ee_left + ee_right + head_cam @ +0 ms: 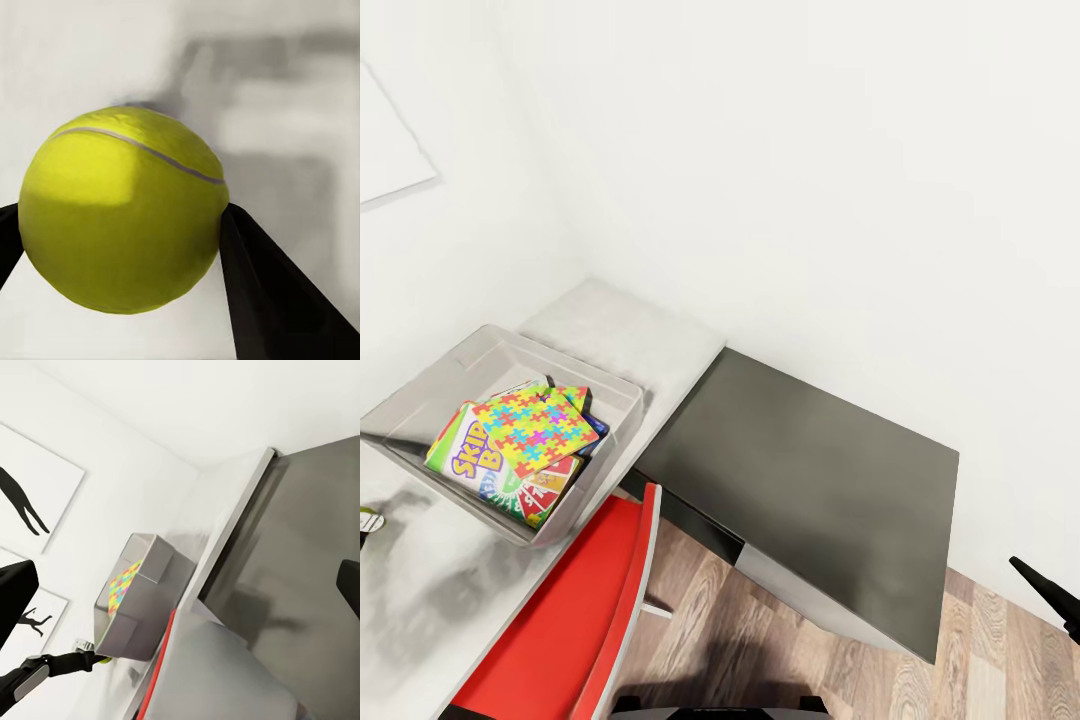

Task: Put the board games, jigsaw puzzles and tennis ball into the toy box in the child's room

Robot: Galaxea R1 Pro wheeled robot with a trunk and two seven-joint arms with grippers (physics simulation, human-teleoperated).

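Note:
The yellow-green tennis ball [112, 172] sits squeezed between the two black fingers of my left gripper [118, 225], just above the pale grey table [300, 90]. The grey toy box [420, 385] stands on the table [620, 330] near the wall corner. Inside it lie the green and white SKIP-BO board game [465, 455] and, on top, a bright jigsaw puzzle [535, 425]. My right gripper [182, 589] is open and holds nothing, out to the right of the dark cabinet [300, 547]. One of its fingers [1050, 595] shows at the head view's right edge.
A red chair [570, 620] stands tucked against the table's front edge below the toy box. The lower dark olive-grey cabinet [810, 480] adjoins the table on the right, with wood-plank floor [1000, 660] beyond. Framed silhouette pictures [30, 502] hang on the white wall.

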